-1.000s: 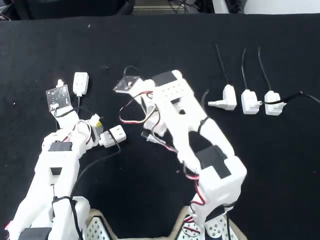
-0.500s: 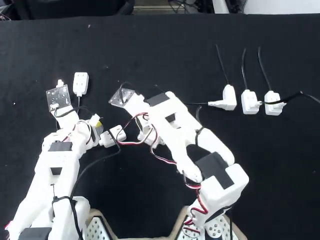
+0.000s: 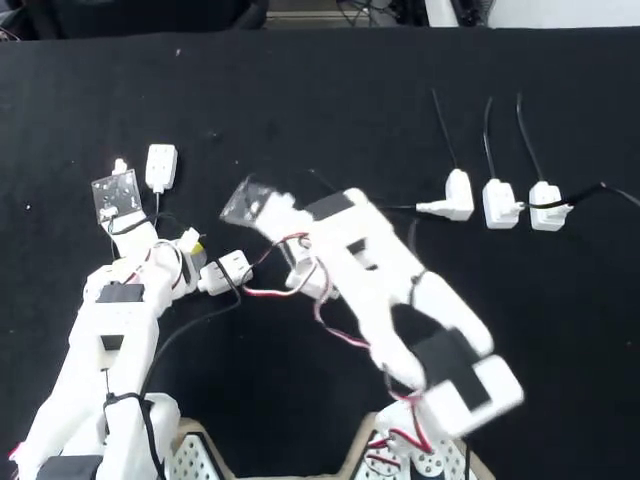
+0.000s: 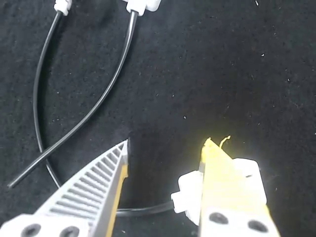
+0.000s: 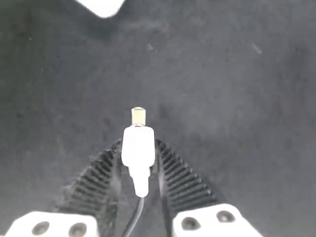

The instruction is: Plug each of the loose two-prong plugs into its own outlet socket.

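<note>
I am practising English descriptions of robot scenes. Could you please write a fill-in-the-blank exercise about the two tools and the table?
1. The right tool is shut on a small white ____ with a dark cord.
2. The left tool is ____ and holds nothing.
3. The table has a ____ surface.

Missing words: plug; open; black.
</note>
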